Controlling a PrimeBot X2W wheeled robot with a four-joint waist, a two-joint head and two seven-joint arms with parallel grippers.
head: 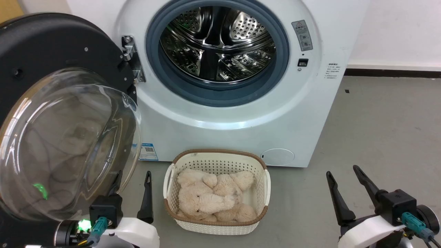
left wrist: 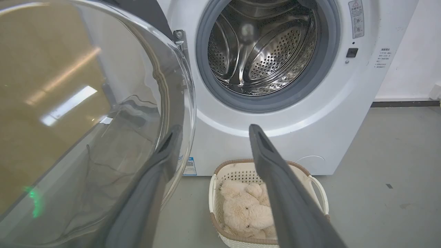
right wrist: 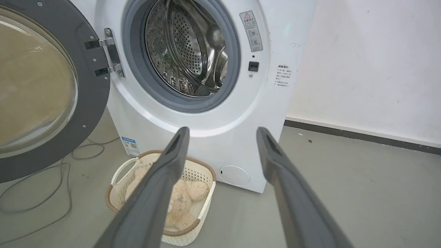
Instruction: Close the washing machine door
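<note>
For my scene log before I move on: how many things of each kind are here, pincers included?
washing machine: 1
washing machine door: 1, open
laundry basket: 1
plush heap in the basket: 1 (number of toys unclear)
pincers: 2, left pincer and right pincer
Total: 6

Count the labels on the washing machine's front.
3: grey warning label right of the drum, small black print farther right, blue sticker low left. The open washing machine door may hide more.

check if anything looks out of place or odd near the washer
Nothing spilled or damaged. One oddity: a loose cable trails across the floor beneath the wide-open washing machine door, near the basket.
</note>
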